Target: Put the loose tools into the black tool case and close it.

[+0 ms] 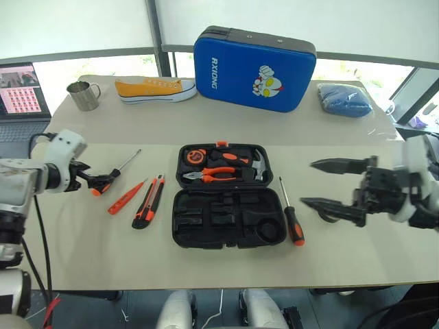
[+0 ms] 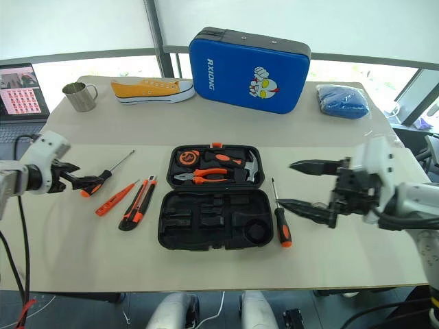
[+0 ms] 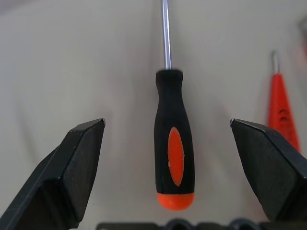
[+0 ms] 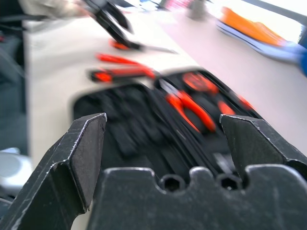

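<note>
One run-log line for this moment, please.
case: open, lower half empty | left gripper: open, fingers straddling left screwdriver | right gripper: open, empty | right screwdriver, tester, knife: on table

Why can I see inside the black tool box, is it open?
Yes, open. The black tool case lies flat, both halves spread; pliers sit in the far half, and the near half's slots are empty.

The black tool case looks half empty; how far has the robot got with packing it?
Nothing is packed yet. The black tool case lies open, its near half's slots empty. The left claw is open around one screwdriver without gripping it. The right claw hangs open, holding nothing. The tester screwdriver, utility knife and second screwdriver lie on the table.
</note>
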Controlling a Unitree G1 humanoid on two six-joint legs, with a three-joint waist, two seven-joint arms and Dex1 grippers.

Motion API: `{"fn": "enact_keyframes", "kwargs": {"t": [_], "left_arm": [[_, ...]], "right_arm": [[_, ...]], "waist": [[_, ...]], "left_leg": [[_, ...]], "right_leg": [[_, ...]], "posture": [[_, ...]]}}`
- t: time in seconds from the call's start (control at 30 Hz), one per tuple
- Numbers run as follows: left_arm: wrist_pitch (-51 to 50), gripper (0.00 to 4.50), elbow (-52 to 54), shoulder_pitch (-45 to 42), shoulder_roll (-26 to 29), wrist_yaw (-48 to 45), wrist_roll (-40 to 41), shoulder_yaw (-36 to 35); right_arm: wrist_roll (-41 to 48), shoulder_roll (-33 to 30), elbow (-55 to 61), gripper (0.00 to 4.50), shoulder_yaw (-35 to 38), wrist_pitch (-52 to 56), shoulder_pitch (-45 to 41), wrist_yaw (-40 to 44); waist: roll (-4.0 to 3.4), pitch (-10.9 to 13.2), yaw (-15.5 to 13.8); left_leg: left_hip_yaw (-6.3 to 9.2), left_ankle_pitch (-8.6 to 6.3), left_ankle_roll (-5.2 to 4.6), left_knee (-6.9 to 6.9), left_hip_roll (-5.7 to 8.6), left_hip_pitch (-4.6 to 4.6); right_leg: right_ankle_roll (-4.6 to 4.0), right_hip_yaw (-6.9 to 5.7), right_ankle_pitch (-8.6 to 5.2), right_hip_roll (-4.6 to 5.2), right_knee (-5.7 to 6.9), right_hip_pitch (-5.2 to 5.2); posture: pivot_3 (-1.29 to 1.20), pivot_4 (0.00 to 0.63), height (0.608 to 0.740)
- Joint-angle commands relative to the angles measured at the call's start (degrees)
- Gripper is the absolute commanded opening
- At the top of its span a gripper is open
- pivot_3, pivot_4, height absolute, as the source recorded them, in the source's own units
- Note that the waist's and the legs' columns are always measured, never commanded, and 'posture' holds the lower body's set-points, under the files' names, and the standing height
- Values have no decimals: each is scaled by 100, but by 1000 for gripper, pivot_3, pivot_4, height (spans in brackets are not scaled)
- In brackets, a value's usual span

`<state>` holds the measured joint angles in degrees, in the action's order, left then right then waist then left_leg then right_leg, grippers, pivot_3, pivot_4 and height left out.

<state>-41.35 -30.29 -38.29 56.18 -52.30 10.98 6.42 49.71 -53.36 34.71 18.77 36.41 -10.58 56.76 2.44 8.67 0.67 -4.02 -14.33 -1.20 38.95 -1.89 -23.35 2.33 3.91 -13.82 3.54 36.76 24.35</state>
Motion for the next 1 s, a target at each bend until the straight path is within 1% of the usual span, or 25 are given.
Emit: {"fn": "enact_keyframes", "kwargs": {"t": [0.03, 0.1, 0.13, 0.2, 0.27, 0.3, 0.33, 0.37, 0.43, 0.47, 0.53, 0.63, 0.73, 0.8, 0.83, 0.93, 1.0], "left_arm": [[422, 4500, -746, -311, -123, -156, -352, 115], [680, 4500, -1201, -433, -253, -101, -570, 215], [787, 3984, -1365, -483, -293, -83, -647, 234], [1100, 3508, -1722, -561, -370, -77, -790, 263], [1322, 2759, -2005, -640, -422, -93, -871, 247], [1403, 2466, -2101, -693, -442, -78, -888, 210], [1454, 1961, -2155, -744, -456, -77, -900, 180], [1470, 1721, -2193, -808, -465, -90, -882, 132], [1491, 1000, -2224, -961, -459, -120, -830, 10], [1529, 899, -2204, -1048, -448, -169, -790, -53], [1612, 899, -1943, -1207, -445, -455, -578, -216], [1704, 899, -856, -1287, -481, -1165, -134, -393], [1679, 898, 390, -1361, -618, -1428, -178, -118], [1624, 898, 1050, -1266, -759, -1617, -159, 66], [1604, 898, 1322, -1189, -800, -1726, -161, 166], [1954, 898, 2098, -869, -982, -2061, -324, 692], [1893, 898, 2327, -784, -1229, -2034, -441, 993]], "right_arm": [[384, 32, 375, 4408, 18, 181, -234, -414], [454, 32, 440, 4408, -34, 216, -322, -507], [475, 25, 455, 4500, -47, 225, -339, -531], [500, -3, 445, 4500, -69, 235, -374, -561], [480, -28, 393, 4500, -91, 226, -407, -550], [460, -33, 371, 4500, -102, 221, -410, -544], [444, -34, 358, 4500, -111, 217, -408, -539], [418, -32, 351, 4500, -122, 211, -391, -540], [363, -43, 368, 4500, -116, 195, -303, -528], [322, -57, 382, 4500, -108, 187, -243, -514], [246, -85, 421, 4500, -66, 171, -88, -483], [234, -107, 473, 4500, 68, 170, 174, -485], [239, -106, 514, 4500, 212, 203, 430, -550], [194, -107, 547, 4500, 251, 204, 586, -573], [158, -103, 559, 4500, 262, 189, 659, -575], [-49, -52, 519, 4500, 316, 141, 924, -663], [-161, -49, 504, 4500, 415, 105, 1119, -663]], "waist": [[17, -1, -4], [17, -2, -30], [18, -3, -46], [16, -6, -58], [6, -11, -58], [3, -13, -57], [3, -13, -57], [3, -13, -56], [3, -13, -49], [3, -13, -47], [9, -10, -48], [27, 1, -68], [30, 3, -156], [29, 2, -173], [29, 2, -168], [24, 0, -135], [21, 0, -117]], "left_leg": [[2, 0, 0, 3, -1, -3], [3, 0, 0, 8, 1, -2], [3, 0, 0, 10, 2, 2], [3, 0, 0, 11, 1, 8], [3, 0, -1, 11, 0, 13], [3, 0, -1, 11, 1, 15], [3, 1, -1, 11, 0, 17], [3, 1, -1, 12, 0, 17], [4, 1, -1, 12, -2, 17], [5, 1, -1, 13, -2, 16], [7, 1, 0, 14, -3, 13], [12, 1, 0, 25, -5, -13], [34, -1, -2, 71, -7, -67], [40, -3, -4, 90, -4, -86], [44, -5, -7, 93, -3, -83], [52, -6, -10, 94, 0, -77], [53, -6, -10, 91, 0, -73]], "right_leg": [[0, -3, 0, 0, 0, -1], [0, -3, 0, 4, -2, -6], [1, -3, 0, 5, 0, -10], [0, -3, 0, 5, 3, -15], [0, -3, 1, 4, 7, -16], [-1, -2, 1, 4, 9, -18], [-1, -2, 1, 3, 12, -17], [-2, -2, 1, 1, 14, -17], [-4, -2, 2, -1, 18, -16], [-4, -2, 2, -2, 19, -15], [-4, -2, 2, -2, 20, -12], [-4, -9, 2, -3, 18, 1], [3, -34, 6, -2, 16, 13], [16, -35, 14, 2, 10, 14], [20, -34, 16, 3, 3, 4], [22, -28, 17, 3, -1, 0], [20, -24, 16, -1, 0, 1]], "posture": [[0, 150, 739], [0, 150, 739], [0, 150, 739], [0, 150, 739], [0, 150, 739], [0, 150, 739], [0, 150, 739], [0, 150, 739], [0, 150, 739], [0, 150, 739], [0, 150, 739], [0, 150, 739], [0, 150, 739], [0, 150, 739], [0, 150, 739], [0, 150, 739], [0, 150, 739]]}}
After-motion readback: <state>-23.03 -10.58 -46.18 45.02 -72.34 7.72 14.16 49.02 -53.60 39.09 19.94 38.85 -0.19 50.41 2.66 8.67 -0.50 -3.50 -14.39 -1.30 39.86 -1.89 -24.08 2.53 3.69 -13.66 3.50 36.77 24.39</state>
